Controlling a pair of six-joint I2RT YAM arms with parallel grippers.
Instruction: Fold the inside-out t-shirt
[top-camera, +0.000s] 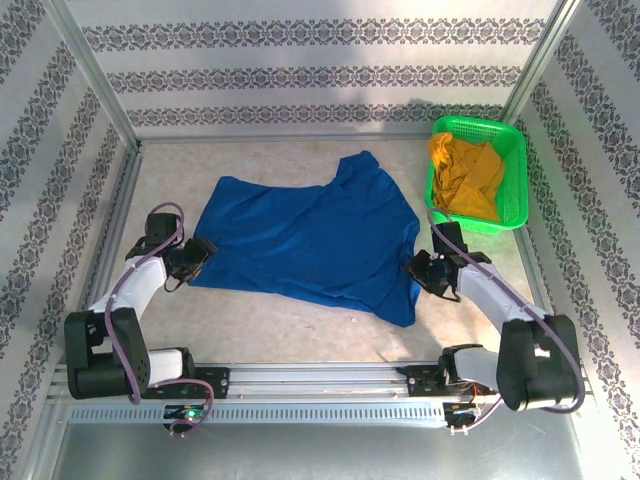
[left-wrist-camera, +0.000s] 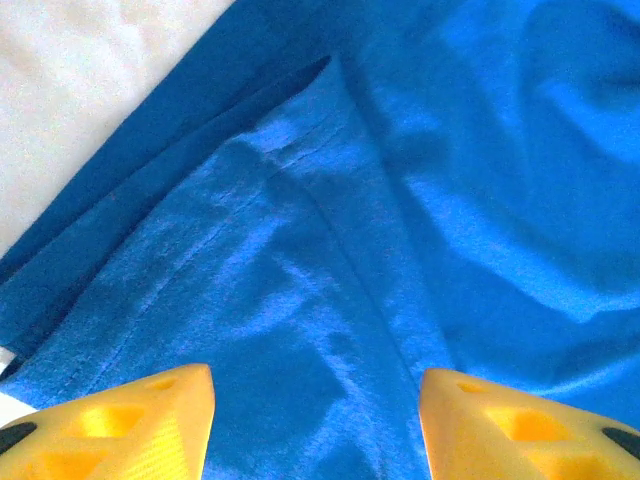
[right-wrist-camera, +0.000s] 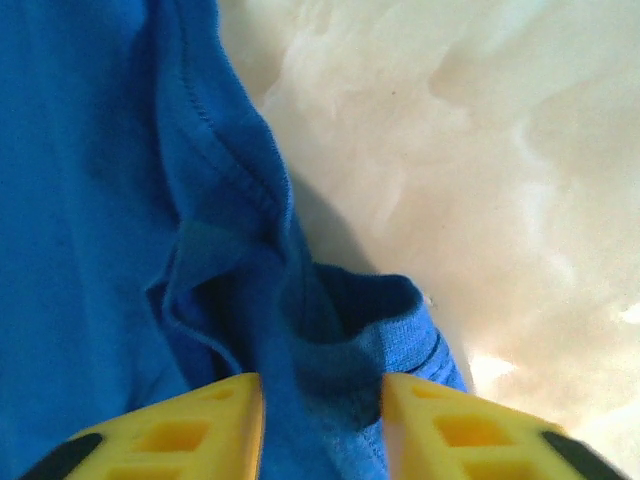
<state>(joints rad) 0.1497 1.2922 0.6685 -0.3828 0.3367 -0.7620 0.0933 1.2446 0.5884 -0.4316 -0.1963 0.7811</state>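
Rumpled blue t-shirt — left gripper spread above it, right gripper closing around a bunched edge (hem stitching visible). The left edge should be gripped before lifting.

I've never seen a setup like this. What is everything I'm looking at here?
short-sleeved cotton t-shirt: one, royal blue, spread rumpled across the middle of the table.
plastic mesh basket: one, green, far right corner of the table.
crumpled cloth garment: one, mustard yellow, inside the basket.
table: one, pale beige, under everything.
left arm: one, white and black, at the shirt's left edge.
right arm: one, white and black, at the shirt's right edge.
left fingers: two, yellow, apart over the shirt.
right fingers: two, yellow, closing around bunched shirt fabric.
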